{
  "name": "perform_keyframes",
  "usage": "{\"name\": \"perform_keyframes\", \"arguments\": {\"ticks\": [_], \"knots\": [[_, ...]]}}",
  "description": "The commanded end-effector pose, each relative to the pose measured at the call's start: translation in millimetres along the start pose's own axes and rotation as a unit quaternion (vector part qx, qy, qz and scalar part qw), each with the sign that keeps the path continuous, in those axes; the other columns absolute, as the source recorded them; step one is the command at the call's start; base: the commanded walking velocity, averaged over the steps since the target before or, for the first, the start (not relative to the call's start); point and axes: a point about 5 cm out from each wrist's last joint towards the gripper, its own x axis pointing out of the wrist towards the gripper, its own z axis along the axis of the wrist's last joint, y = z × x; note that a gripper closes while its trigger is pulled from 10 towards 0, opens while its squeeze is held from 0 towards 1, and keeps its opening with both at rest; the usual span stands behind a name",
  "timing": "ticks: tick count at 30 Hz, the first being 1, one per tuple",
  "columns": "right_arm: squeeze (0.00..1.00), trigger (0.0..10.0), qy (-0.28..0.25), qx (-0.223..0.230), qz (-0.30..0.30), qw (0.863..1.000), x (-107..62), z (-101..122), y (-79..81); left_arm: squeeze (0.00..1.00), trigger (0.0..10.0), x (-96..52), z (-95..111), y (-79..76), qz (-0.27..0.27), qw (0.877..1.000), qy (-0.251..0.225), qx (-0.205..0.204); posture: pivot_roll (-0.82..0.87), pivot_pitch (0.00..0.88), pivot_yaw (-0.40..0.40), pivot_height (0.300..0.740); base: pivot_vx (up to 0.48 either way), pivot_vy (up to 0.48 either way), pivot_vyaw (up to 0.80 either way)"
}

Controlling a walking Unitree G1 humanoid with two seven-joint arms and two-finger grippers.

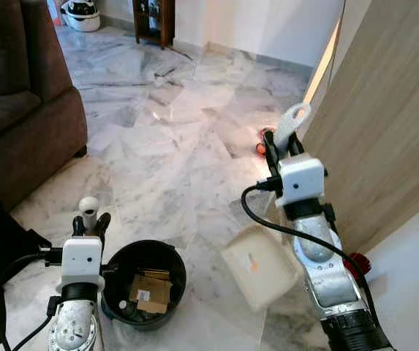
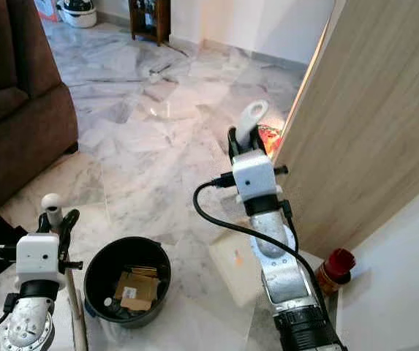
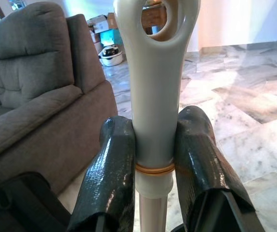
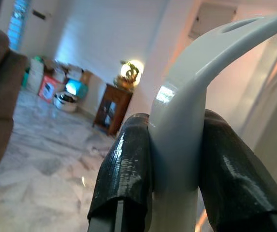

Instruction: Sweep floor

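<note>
Dustpan (image 1: 257, 274) partly hidden behind the right arm. Orange items (image 2: 270, 137) by the far door edge too small to identify. Sofa (image 1: 19, 110) cut off at left.

Left gripper (image 1: 91, 228), near left, arm raised, fingers (image 3: 110, 179) clamped on a pale handle (image 3: 153, 92). Right gripper (image 1: 282, 142), farther right, forearm extended forward, gripping a white handle (image 4: 182, 130).

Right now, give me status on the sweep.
Left claw shut on broom handle. Right claw shut on dustpan handle. Dustpan beside black bin. Sofa on left.
</note>
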Motion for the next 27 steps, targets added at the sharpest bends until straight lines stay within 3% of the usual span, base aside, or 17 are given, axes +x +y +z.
{"name": "perform_keyframes", "arguments": {"ticks": [1, 11, 16, 22, 27], "knots": [[0.0, 10.0, -0.004, -0.002, -0.021, 1.0, -2.6, -5.4, -10.9, 0.0, 10.0, -0.7, 3.4, -4.3, -0.017, 1.0, -0.014, 0.0, 0.21, 0.076, -0.084, 0.74, 0.0, 0.0, 0.0], [0.0, 10.0, 0.091, 0.046, -0.051, 0.993, -23.8, -51.6, -14.0, 0.0, 10.0, -3.1, 2.2, -5.3, -0.03, 0.999, -0.011, -0.003, 0.21, 0.065, -0.078, 0.74, 0.0, 0.0, 0.0], [0.0, 10.0, 0.149, 0.086, -0.09, 0.981, -38.2, -76.3, -19.5, 0.0, 10.0, -5.4, 2.7, -5.1, -0.034, 0.999, -0.01, -0.006, 0.21, 0.057, -0.074, 0.74, 0.0, 0.0, 0.0], [0.0, 10.0, 0.156, 0.097, -0.103, 0.978, -41.6, -82.8, -24.2, 0.0, 10.0, -6.7, 3.1, -3.9, -0.032, 0.999, -0.01, -0.007, 0.21, 0.056, -0.072, 0.74, 0.0, 0.0, 0.0], [0.0, 10.0, 0.166, 0.14, -0.111, 0.97, -43.2, -87.5, -22.7, 0.0, 10.0, -5.0, 2.7, 0.0, -0.015, 1.0, -0.01, -0.018, 0.2, 0.065, -0.076, 0.74, 0.0, 0.0, 0.0]]}}
